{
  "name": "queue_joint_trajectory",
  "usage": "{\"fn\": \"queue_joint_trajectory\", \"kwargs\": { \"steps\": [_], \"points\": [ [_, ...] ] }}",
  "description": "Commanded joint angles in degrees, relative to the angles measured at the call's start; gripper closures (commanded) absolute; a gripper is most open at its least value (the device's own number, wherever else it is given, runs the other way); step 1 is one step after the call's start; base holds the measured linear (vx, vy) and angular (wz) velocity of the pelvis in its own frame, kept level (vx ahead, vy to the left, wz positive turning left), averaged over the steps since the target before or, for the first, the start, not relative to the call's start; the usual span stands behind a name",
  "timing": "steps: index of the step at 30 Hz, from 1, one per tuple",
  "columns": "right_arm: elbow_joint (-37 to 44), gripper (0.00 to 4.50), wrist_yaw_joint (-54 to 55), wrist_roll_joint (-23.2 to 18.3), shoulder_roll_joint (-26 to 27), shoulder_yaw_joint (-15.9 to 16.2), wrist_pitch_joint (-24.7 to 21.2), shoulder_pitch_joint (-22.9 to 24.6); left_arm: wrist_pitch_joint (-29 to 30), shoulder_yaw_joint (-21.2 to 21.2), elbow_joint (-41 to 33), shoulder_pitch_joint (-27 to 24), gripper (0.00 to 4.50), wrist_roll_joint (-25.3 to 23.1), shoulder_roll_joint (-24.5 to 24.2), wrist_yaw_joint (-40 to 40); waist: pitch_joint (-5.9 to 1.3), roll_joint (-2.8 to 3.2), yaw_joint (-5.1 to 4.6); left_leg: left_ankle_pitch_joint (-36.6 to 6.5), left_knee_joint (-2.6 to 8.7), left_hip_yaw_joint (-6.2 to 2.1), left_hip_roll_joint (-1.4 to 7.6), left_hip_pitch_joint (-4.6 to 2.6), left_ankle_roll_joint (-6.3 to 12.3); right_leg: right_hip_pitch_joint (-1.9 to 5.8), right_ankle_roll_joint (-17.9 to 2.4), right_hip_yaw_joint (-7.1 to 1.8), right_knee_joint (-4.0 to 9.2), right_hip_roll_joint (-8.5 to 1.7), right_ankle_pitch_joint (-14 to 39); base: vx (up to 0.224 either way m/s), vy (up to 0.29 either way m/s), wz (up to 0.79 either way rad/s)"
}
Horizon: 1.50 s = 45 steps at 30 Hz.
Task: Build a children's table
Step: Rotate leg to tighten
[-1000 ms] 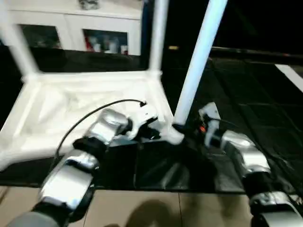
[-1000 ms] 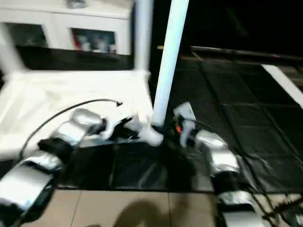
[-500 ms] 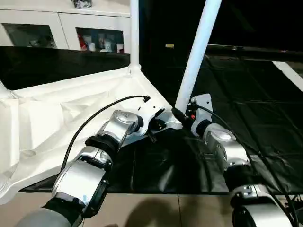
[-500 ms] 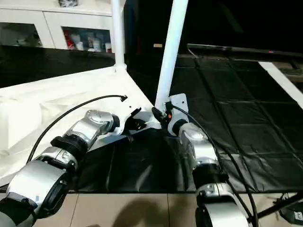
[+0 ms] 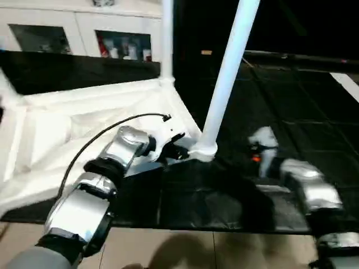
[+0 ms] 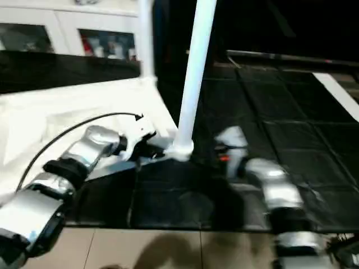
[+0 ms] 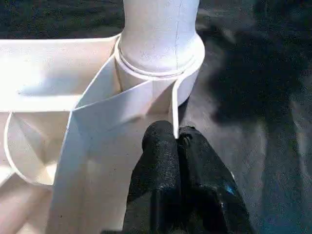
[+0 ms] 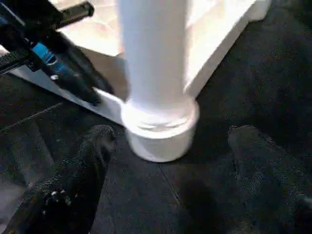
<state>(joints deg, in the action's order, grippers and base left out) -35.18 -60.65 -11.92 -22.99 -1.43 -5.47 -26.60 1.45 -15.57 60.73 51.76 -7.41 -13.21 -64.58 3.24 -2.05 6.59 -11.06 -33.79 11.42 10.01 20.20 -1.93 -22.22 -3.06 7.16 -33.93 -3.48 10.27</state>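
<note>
Seating leg [image 5: 225, 84] in corner socket [image 7: 161, 73]: left gripper [image 7: 175, 141], jaws pinched on top's rim [image 7: 171, 109]; right gripper [image 8: 170, 141], jaws wide, should regrip beside socket and press squarely.

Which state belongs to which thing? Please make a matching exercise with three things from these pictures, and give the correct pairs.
Things:
1. left gripper
2. right gripper
3. near table leg

States:
A. stands upright in a corner socket
B. open, a finger on each side of the socket, not touching it
C. shut on the thin rim of the table top

Pairs: 1-C, 2-B, 3-A
</note>
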Motion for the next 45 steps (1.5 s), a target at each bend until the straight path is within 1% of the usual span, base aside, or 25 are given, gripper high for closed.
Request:
{"fn": "queue_joint_trajectory", "kwargs": {
  "steps": [1,3,4,7,8,11,12,13,14,15,16,18,19,20,22,25,26,28,29,30,31,32,38,42,45],
  "points": [
    [2.3,0.09,-4.7,-1.9,-1.2,0.4,0.3,0.2,-2.7,-2.4,-1.7,-1.1,4.5,-1.0,-0.5,-6.2,-3.73,-0.01,0.35,-7.6,3.42,-1.95,4.52,-0.34,5.32,3.33,-8.7,-4.3,4.61,-7.07,14.2,0.0,0.0,0.0],
    [2.7,0.04,-6.9,-2.3,-1.8,1.1,0.2,0.1,-4.6,-3.0,-2.8,-1.8,4.5,-0.7,-1.1,-9.4,-3.75,-0.04,0.47,-8.1,3.46,-2.0,4.62,-0.38,5.3,3.26,-8.4,-4.26,4.67,-7.16,15.1,0.0,0.0,0.0],
    [2.7,0.04,-7.5,-2.4,-1.9,1.3,0.3,0.0,-4.7,-3.2,-3.1,-1.9,4.5,-0.5,-1.3,-10.4,-3.76,0.12,0.53,-8.0,3.46,-1.97,4.66,-0.47,5.03,3.1,-8.5,-4.26,4.66,-7.11,15.2,0.0,0.0,0.0],
    [2.5,0.04,-11.2,-1.5,-2.2,3.8,1.3,-0.9,-5.2,-4.4,-5.8,-2.8,4.5,0.4,-2.1,-15.9,-3.71,0.05,0.83,-8.3,3.56,-1.94,4.82,-0.66,4.54,2.9,-8.9,-4.29,4.69,-7.15,15.4,0.0,0.0,0.0],
    [2.5,0.04,-11.8,-1.3,-2.2,4.3,1.5,-1.0,-5.5,-4.6,-5.9,-2.8,4.5,0.2,-2.2,-16.2,-3.78,0.2,1.26,-8.4,3.54,-1.94,4.9,-0.69,4.17,2.9,-8.9,-4.38,4.61,-7.29,15.7,0.0,0.0,0.0],
    [1.8,0.04,-14.7,-0.8,-1.6,5.8,2.9,-1.8,-6.9,-5.9,-7.2,-3.4,4.5,-0.1,-3.0,-18.9,-3.73,0.23,1.68,-9.0,3.59,-1.9,4.95,-1.0,3.68,2.66,-9.0,-4.42,4.72,-7.31,16.1,0.0,0.0,0.0],
    [0.8,0.04,-15.8,-0.5,-1.3,6.4,4.1,-2.2,-7.2,-6.4,-7.9,-3.7,4.5,-0.1,-3.4,-20.3,-3.79,0.27,1.7,-8.9,3.69,-2.04,5.03,-0.7,3.35,2.88,-9.0,-4.4,4.51,-7.41,15.9,0.0,0.0,0.0],
    [-0.3,0.04,-17.0,-0.1,-1.0,7.0,4.8,-2.8,-7.5,-6.8,-8.6,-3.9,4.5,0.0,-3.7,-21.6,-3.78,0.28,1.69,-8.8,3.71,-2.03,5.04,-0.69,3.32,2.86,-9.0,-4.42,4.53,-7.38,15.7,0.0,0.0,0.0],
    [-0.9,0.19,-17.7,0.2,-0.9,7.3,5.2,-3.1,-7.6,-6.9,-9.0,-4.1,4.5,0.0,-3.8,-22.2,-3.78,0.19,1.62,-8.8,3.73,-2.05,5.07,-0.7,3.28,2.86,-9.2,-4.43,4.42,-7.4,15.4,0.0,0.0,0.0],
    [-1.2,0.19,-18.0,0.3,-0.9,7.5,5.5,-3.3,-7.7,-7.0,-9.2,-4.2,4.5,0.0,-3.9,-22.5,-3.82,0.25,1.66,-8.7,3.67,-1.99,4.99,-0.74,3.26,2.84,-9.3,-4.4,4.42,-7.39,15.3,0.0,0.0,0.0],
    [-2.8,0.19,-19.6,0.6,-0.6,8.1,6.1,-4.3,-8.3,-7.3,-10.2,-4.5,4.5,-0.1,-4.2,-23.5,-3.82,0.02,1.66,-8.5,3.61,-1.95,4.97,-0.69,3.32,2.85,-9.5,-4.44,4.33,-7.4,15.2,0.0,0.0,0.0],
    [-3.3,0.47,-20.4,0.5,-0.5,8.3,6.0,-4.6,-8.2,-7.4,-10.9,-4.7,4.5,0.0,-4.4,-23.9,-3.8,0.18,1.72,-8.3,3.66,-2.0,5.07,-0.7,3.37,2.82,-9.6,-4.45,4.22,-7.37,14.9,0.0,0.0,0.0],
    [-3.8,0.47,-21.2,0.4,-0.4,8.7,6.1,-5.1,-8.0,-7.5,-11.9,-5.1,4.5,0.3,-4.6,-24.7,-3.84,0.08,1.69,-8.1,3.69,-2.06,5.16,-0.66,3.3,2.91,-9.7,-4.46,4.08,-7.47,14.7,0.0,0.0,0.0],
    [-4.3,0.65,-22.3,0.3,-0.3,9.2,5.7,-5.6,-7.6,-7.7,-13.0,-5.5,4.5,0.6,-4.8,-25.4,-3.81,0.06,1.69,-8.1,3.64,-1.97,5.08,-0.65,3.5,2.87,-9.8,-4.47,4.21,-7.37,14.7,0.0,0.0,0.0],
    [-5.2,0.65,-23.6,0.1,0.0,9.9,6.0,-6.3,-7.0,-8.0,-14.9,-6.2,4.5,1.1,-5.1,-26.3,-3.86,0.06,1.62,-7.7,3.68,-2.05,5.2,-0.56,3.54,2.92,-10.0,-4.45,3.96,-7.38,13.9,0.0,0.0,0.0],
    [-5.5,0.98,-25.3,-0.2,0.1,10.5,4.9,-6.6,-6.8,-8.1,-15.9,-6.6,4.5,1.4,-5.3,-26.8,-3.82,-0.01,1.58,-7.4,3.62,-1.93,5.01,-0.58,3.79,2.88,-9.9,-4.5,4.0,-7.23,13.8,0.0,0.0,0.0],
    [-5.7,1.04,-26.3,-0.3,0.1,10.8,4.6,-6.8,-6.7,-8.1,-16.2,-6.7,4.5,1.4,-5.4,-26.9,-3.83,0.07,1.63,-7.6,3.59,-1.92,4.98,-0.63,3.78,2.88,-9.5,-4.47,4.18,-7.33,14.8,0.0,0.0,0.0],
    [-5.9,1.1,-26.8,-0.2,0.1,11.0,4.5,-6.9,-6.7,-8.2,-16.4,-6.8,4.5,1.5,-5.5,-27.0,-3.89,0.04,1.65,-7.7,3.56,-1.95,5.06,-0.62,3.6,2.91,-9.5,-4.5,4.11,-7.36,14.9,0.0,0.0,0.0],
    [-6.9,1.27,-27.3,0.0,0.4,11.1,4.8,-7.3,-6.6,-8.2,-16.9,-7.0,4.5,1.5,-5.6,-27.2,-3.82,0.09,1.6,-7.9,3.62,-1.97,5.07,-0.66,3.55,2.8,-9.5,-4.49,4.13,-7.28,15.2,0.0,0.0,0.0],
    [-8.5,1.27,-27.8,0.3,0.7,11.0,5.4,-7.9,-6.5,-8.2,-17.5,-7.2,4.5,1.5,-5.7,-27.4,-3.86,0.1,1.6,-8.0,3.59,-1.96,5.04,-0.69,3.48,2.78,-9.6,-4.46,4.15,-7.29,15.4,0.0,0.0,0.0],
    [-8.5,1.46,-27.8,0.3,0.7,11.0,5.4,-7.9,-6.5,-8.2,-17.5,-7.2,4.5,1.5,-5.7,-27.4,-3.86,0.09,1.53,-8.1,3.59,-1.96,5.03,-0.61,3.4,2.85,-9.6,-4.46,4.16,-7.34,15.6,0.0,0.0,0.0],
    [-9.4,1.46,-27.9,0.1,1.1,10.8,5.4,-8.3,-6.3,-8.3,-18.0,-7.3,4.5,1.6,-5.7,-27.5,-3.85,0.12,1.53,-7.9,3.59,-1.98,5.07,-0.67,3.28,2.82,-9.5,-4.48,4.1,-7.27,15.6,0.0,0.0,0.0],
    [-10.5,1.94,-28.7,-0.6,1.8,10.5,4.8,-8.9,-5.4,-8.4,-20.0,-8.1,4.5,1.8,-6.2,-27.7,-3.95,0.15,1.33,-7.3,3.57,-2.0,5.12,-0.55,3.53,2.89,-10.2,-4.47,3.84,-7.21,13.6,0.0,0.0,0.0],
    [-10.6,2.26,-29.4,-1.1,2.2,10.5,4.2,-8.7,-5.2,-8.4,-20.2,-8.3,4.5,1.7,-6.3,-27.8,-3.95,0.28,1.35,-7.4,3.55,-1.97,5.07,-0.61,3.45,2.91,-10.2,-4.5,3.89,-7.25,13.7,0.0,0.0,0.0],
    [-10.6,2.33,-29.8,-1.4,2.5,10.1,4.0,-8.5,-5.1,-8.5,-20.0,-8.3,4.5,1.6,-6.3,-27.3,-3.9,0.34,1.29,-8.1,3.61,-1.99,5.07,-0.68,3.17,2.87,-10.0,-4.47,4.05,-7.18,14.7,0.0,0.0,0.0]
  ]
}}
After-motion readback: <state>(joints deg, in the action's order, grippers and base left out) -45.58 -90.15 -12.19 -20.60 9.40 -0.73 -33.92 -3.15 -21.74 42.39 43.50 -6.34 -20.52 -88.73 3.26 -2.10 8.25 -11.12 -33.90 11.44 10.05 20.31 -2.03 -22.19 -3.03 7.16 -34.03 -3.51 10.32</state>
